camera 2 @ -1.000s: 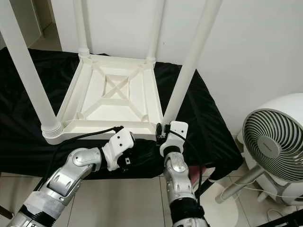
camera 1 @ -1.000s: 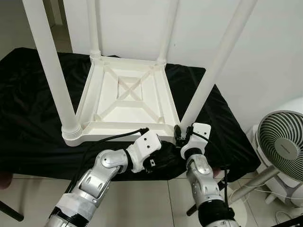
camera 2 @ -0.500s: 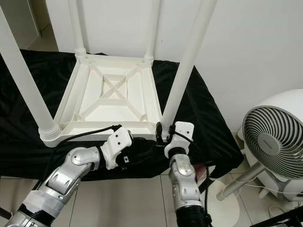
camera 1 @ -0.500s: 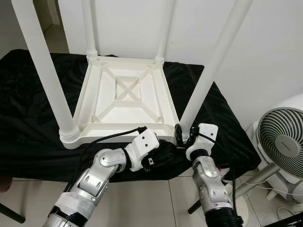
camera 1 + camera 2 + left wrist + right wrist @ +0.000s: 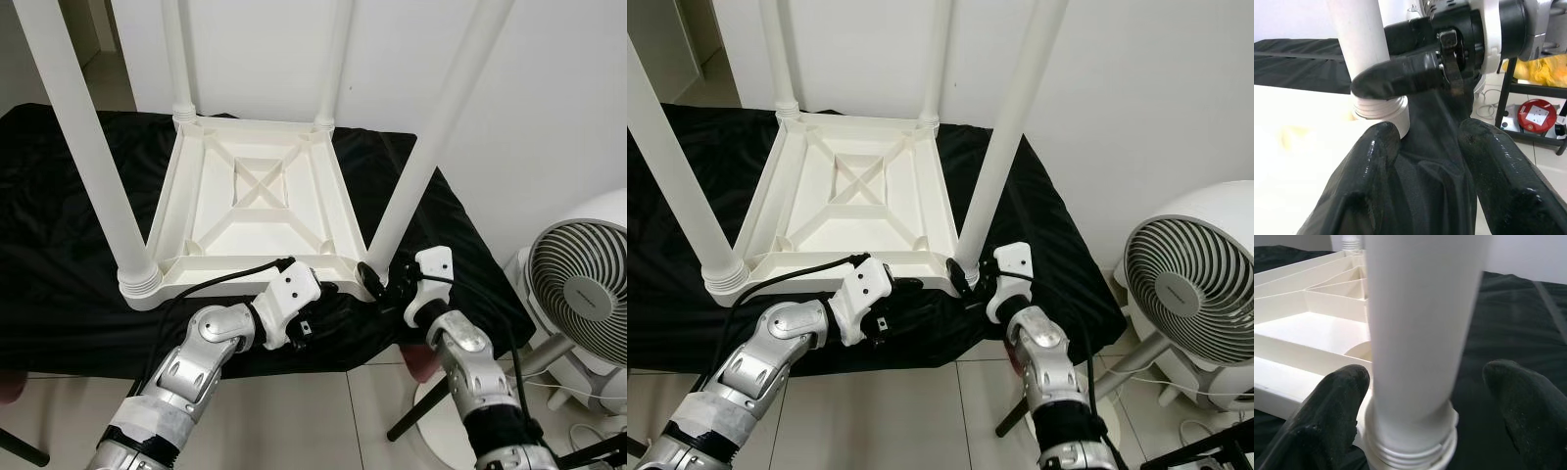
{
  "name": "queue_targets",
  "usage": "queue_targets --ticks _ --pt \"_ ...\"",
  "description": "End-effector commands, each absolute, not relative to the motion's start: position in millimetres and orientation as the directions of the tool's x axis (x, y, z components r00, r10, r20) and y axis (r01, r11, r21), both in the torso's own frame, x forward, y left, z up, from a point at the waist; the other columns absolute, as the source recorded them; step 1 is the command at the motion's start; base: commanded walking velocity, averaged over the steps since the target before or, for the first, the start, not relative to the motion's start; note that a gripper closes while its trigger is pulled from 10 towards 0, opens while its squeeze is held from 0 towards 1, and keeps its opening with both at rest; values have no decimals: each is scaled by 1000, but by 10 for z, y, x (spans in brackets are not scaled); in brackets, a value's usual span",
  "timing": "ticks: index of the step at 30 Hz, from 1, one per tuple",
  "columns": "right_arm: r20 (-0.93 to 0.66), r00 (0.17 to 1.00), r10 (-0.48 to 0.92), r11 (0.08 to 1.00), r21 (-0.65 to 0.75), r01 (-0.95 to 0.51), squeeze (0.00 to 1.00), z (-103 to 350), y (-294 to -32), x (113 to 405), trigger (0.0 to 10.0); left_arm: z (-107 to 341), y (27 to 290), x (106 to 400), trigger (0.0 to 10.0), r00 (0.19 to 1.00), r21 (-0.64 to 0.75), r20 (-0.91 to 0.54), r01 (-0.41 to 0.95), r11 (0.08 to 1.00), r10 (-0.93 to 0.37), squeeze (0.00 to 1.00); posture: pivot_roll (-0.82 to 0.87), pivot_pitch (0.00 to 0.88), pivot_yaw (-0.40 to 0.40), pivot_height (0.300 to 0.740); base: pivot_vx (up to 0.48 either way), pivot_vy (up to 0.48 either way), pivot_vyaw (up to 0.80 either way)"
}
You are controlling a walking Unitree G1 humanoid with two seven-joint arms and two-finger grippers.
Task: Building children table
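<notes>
A white children's table [image 5: 255,201] lies upside down on a black cloth [image 5: 59,245] spread over a bench, its ribbed underside forming a shallow tray crossed by an X of ribs, with nothing lying in it. Four white legs stand up from its four corners. The near right leg [image 5: 1420,328] stands between the fingers of the right gripper [image 5: 1422,426], one fingertip [image 5: 1334,406] on either side of its ringed base; the fingers are spread wide and stand a little apart from the leg rather than pressing on it. The left gripper [image 5: 1430,142] sits just below the table's near edge, its two fingers [image 5: 1374,166] parted with only loose black cloth between them, one fingertip just beside the same leg's threaded collar, and the right gripper's finger crossing right ahead of them. One white fan [image 5: 588,294] stands on the floor, well apart to the right.
</notes>
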State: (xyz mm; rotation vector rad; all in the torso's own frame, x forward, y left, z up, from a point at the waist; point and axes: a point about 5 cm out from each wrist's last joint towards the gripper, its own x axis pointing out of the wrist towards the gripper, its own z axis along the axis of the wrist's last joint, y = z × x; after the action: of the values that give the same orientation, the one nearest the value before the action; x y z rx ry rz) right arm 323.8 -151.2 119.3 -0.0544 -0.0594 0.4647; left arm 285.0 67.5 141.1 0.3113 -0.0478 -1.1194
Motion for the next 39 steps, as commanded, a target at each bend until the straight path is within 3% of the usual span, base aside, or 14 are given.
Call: queue_targets --ticks 1,11,21,22,25,26,27,28,37,38,39 --pt "-6 864 503 861 -78 -502 0 1126 -1502 3253 10000 1380 666 2860 10000 465 253 -102 867 429 -880 0 43 0 -64 740 0 0 0" --pt "-33 792 610 789 -64 -611 0 1093 -1418 3321 10000 1354 659 2869 10000 470 229 -97 868 440 -877 0 47 0 -71 740 0 0 0" --pt "-31 774 633 767 -111 -632 0 1138 -1422 3429 10000 1373 636 2860 10000 462 232 -92 872 432 -882 0 63 0 -83 740 0 0 0" --pt "-36 771 636 763 -115 -636 0 1140 -1427 3443 9373 1372 634 2853 10000 461 231 -93 872 431 -883 0 65 0 -85 740 0 0 0" --pt "-37 768 639 760 -117 -639 0 1141 -1432 3452 9373 1372 632 2849 10000 460 231 -93 872 430 -883 0 67 0 -86 740 0 0 0" --pt "-41 767 640 759 -119 -640 0 1138 -1437 3460 3765 1371 631 2843 10000 459 229 -93 874 429 -884 0 71 0 -90 740 0 0 0" --pt "-41 767 640 759 -119 -640 0 1138 -1437 3460 3765 1371 631 2843 10000 459 229 -93 874 429 -884 0 71 0 -90 740 0 0 0" --pt "-48 763 644 755 -119 -645 0 1126 -1438 3464 0 1366 637 2829 10000 451 227 -99 878 421 -887 0 74 0 -92 740 0 0 0" --pt "-88 743 664 734 -114 -670 0 1016 -1447 3426 0 1278 658 2657 10000 347 192 -173 930 314 -922 0 85 0 -111 740 0 0 0" --pt "-94 746 659 737 -115 -666 0 1001 -1456 3418 2235 1269 656 2648 10000 346 192 -176 930 312 -922 0 88 0 -116 740 0 0 0" --pt "-94 746 659 737 -115 -666 0 1001 -1456 3418 2235 1269 656 2648 10000 346 192 -176 930 312 -922 0 88 0 -116 740 0 0 0"
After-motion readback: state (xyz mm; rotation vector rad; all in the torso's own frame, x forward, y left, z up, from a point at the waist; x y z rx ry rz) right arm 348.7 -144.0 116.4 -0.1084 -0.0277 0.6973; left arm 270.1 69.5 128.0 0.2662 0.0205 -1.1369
